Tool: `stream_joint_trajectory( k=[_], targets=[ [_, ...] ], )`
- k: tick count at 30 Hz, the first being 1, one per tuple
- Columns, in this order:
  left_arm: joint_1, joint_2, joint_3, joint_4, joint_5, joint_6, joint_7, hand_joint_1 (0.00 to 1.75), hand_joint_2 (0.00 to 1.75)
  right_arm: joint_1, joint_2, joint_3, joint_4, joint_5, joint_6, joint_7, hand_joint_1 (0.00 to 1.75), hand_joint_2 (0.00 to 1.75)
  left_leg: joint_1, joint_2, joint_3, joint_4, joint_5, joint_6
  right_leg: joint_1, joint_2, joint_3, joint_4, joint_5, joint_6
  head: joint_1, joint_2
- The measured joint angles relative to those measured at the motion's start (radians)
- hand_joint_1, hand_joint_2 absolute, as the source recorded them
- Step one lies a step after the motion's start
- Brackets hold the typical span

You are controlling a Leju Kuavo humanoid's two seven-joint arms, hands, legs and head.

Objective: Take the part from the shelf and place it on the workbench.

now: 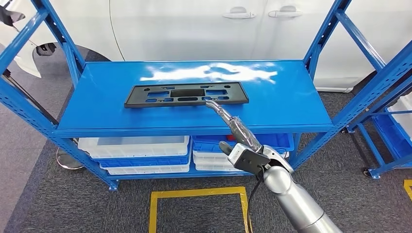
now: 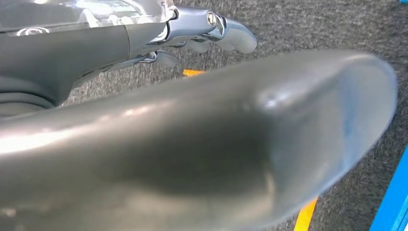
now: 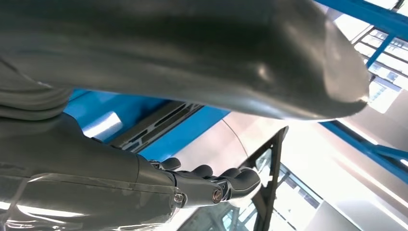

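The part (image 1: 186,93) is a flat black plate with slots, lying across the middle of the blue shelf top (image 1: 272,104). My right hand (image 1: 239,135) reaches up over the shelf's front edge with its fingers (image 1: 218,110) stretched out. Their tips are at the part's front edge, and I cannot tell whether they touch it. The hand holds nothing. In the right wrist view the part (image 3: 159,126) lies on the blue surface beyond my right hand (image 3: 202,182). My left hand (image 2: 192,139) hangs over the grey carpet, thumb apart from the fingers (image 2: 219,31), and holds nothing.
White and blue bins (image 1: 141,153) sit on the lower shelf. Blue uprights (image 1: 58,34) frame the shelf on both sides, and another blue rack (image 1: 388,116) stands to the right. A white car door (image 1: 204,26) is behind. Yellow tape (image 1: 197,193) marks the floor.
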Motion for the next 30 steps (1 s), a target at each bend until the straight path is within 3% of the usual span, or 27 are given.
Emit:
stream_joint_trajectory(
  k=[2,4,6,9,11,13,14,15,16,18,19,20,22,25,28,29,30],
  targets=[
    [0.001,0.000,0.000,0.000,-0.001,0.000,0.000,0.00,0.00,0.007,-0.001,-0.010,-0.006,0.001,0.002,-0.003,0.00,0.00,0.000,-0.001,0.021,0.000,-0.016,-0.004,0.000,-0.001,0.037,-0.132,0.096,-0.005,0.000,0.000],
    [0.000,0.000,0.000,0.000,-0.001,0.000,0.000,0.00,0.00,0.010,-0.004,-0.016,-0.012,0.002,0.006,-0.008,0.00,0.00,-0.001,-0.001,0.035,0.000,-0.031,-0.014,0.006,-0.003,0.075,-0.249,0.148,-0.016,0.000,0.000],
    [-0.001,0.000,0.000,0.000,-0.003,0.000,0.000,0.00,0.00,0.018,-0.006,-0.017,-0.021,0.006,0.012,-0.013,0.00,0.00,-0.003,0.000,0.041,0.002,-0.038,-0.028,0.012,-0.004,0.082,-0.277,0.148,-0.029,-0.002,0.000],
    [0.000,0.001,0.000,0.000,-0.007,0.000,-0.001,0.00,0.00,0.027,-0.006,-0.018,-0.040,0.009,0.015,-0.019,0.00,0.00,-0.003,0.001,0.037,0.040,-0.047,-0.045,0.006,-0.003,0.104,-0.285,0.149,-0.047,-0.003,0.000],
    [-0.001,0.001,0.000,0.000,-0.008,0.000,-0.002,0.00,0.00,0.029,-0.006,-0.017,-0.048,0.010,0.015,-0.020,0.00,0.00,0.000,0.001,-0.018,0.143,-0.088,-0.054,0.005,-0.003,0.120,-0.288,0.140,-0.055,-0.004,0.000],
    [0.000,0.000,0.000,0.000,-0.008,0.000,-0.002,0.00,0.00,0.034,-0.006,-0.017,-0.051,0.010,0.016,-0.020,0.00,0.00,0.002,0.001,-0.100,0.270,-0.144,-0.059,0.006,-0.003,0.132,-0.288,0.128,-0.059,-0.004,0.000],
    [0.002,0.001,0.000,0.000,-0.008,0.000,-0.002,0.00,0.00,0.038,-0.006,-0.016,-0.052,0.010,0.016,-0.020,0.00,0.00,0.002,0.001,-0.127,0.301,-0.153,-0.058,0.008,-0.002,0.139,-0.287,0.121,-0.060,-0.004,0.000],
    [0.004,0.001,0.000,0.000,-0.008,0.000,-0.002,0.00,0.00,0.041,-0.006,-0.016,-0.052,0.010,0.016,-0.020,0.00,0.00,0.002,0.001,-0.138,0.295,-0.138,-0.055,0.009,0.000,0.149,-0.287,0.113,-0.060,-0.004,0.000],
    [0.005,0.001,0.000,0.000,-0.008,0.000,-0.002,0.00,0.00,0.043,-0.006,-0.016,-0.054,0.010,0.016,-0.020,0.00,0.00,0.002,0.001,-0.130,0.250,-0.102,-0.052,0.010,0.001,0.160,-0.286,0.105,-0.059,-0.004,0.000],
    [0.006,0.002,0.000,0.000,-0.008,0.000,-0.003,0.00,0.00,0.044,-0.006,-0.016,-0.060,0.012,0.016,-0.020,0.00,0.00,-0.002,0.002,-0.085,0.107,-0.006,-0.042,0.012,0.002,0.183,-0.285,0.088,-0.055,-0.004,0.000],
    [0.006,0.003,0.000,0.000,-0.009,0.000,-0.004,0.00,0.00,0.044,-0.006,-0.016,-0.064,0.013,0.016,-0.020,0.00,0.00,-0.005,0.003,-0.067,0.051,0.022,-0.036,0.013,0.002,0.190,-0.286,0.081,-0.052,-0.003,0.000],
    [0.006,0.003,-0.001,0.001,-0.010,0.000,-0.005,0.00,0.00,0.045,-0.006,-0.017,-0.069,0.016,0.016,-0.018,0.00,0.00,-0.008,0.003,-0.057,0.019,0.036,-0.029,0.013,0.002,0.193,-0.287,0.076,-0.047,-0.002,0.000],
    [0.006,0.004,-0.001,0.001,-0.011,0.000,-0.006,0.00,0.00,0.048,-0.006,-0.018,-0.079,0.019,0.016,-0.016,0.00,0.00,-0.010,0.003,-0.051,0.005,0.034,-0.019,0.014,0.001,0.194,-0.285,0.075,-0.037,-0.002,0.000],
    [0.006,0.003,-0.001,0.001,-0.013,0.001,-0.006,0.00,0.00,0.051,-0.010,-0.024,-0.097,0.019,0.015,-0.013,0.00,0.00,-0.003,0.002,-0.029,-0.007,0.033,-0.005,0.012,0.001,0.167,-0.219,0.055,-0.022,0.002,0.000],
    [0.003,0.003,-0.001,0.000,-0.014,0.002,-0.005,0.00,0.00,0.057,-0.015,-0.030,-0.103,0.019,0.015,-0.012,0.00,0.00,-0.002,0.002,-0.012,-0.011,0.021,0.001,0.005,0.001,0.050,-0.031,-0.018,-0.008,0.007,0.000],
    [0.003,0.003,-0.001,0.000,-0.014,0.002,-0.004,0.00,0.00,0.061,-0.016,-0.030,-0.103,0.019,0.016,-0.011,0.00,0.00,-0.002,0.002,-0.007,-0.011,0.015,0.001,0.002,0.001,0.017,0.011,-0.029,-0.005,0.007,0.000],
    [0.004,0.002,-0.001,0.000,-0.014,0.002,-0.003,0.00,0.00,0.063,-0.017,-0.030,-0.104,0.019,0.016,-0.011,0.00,0.00,-0.001,0.001,0.000,-0.011,0.009,0.000,-0.001,0.001,0.000,0.016,-0.018,-0.002,0.007,0.000]
  ],
)
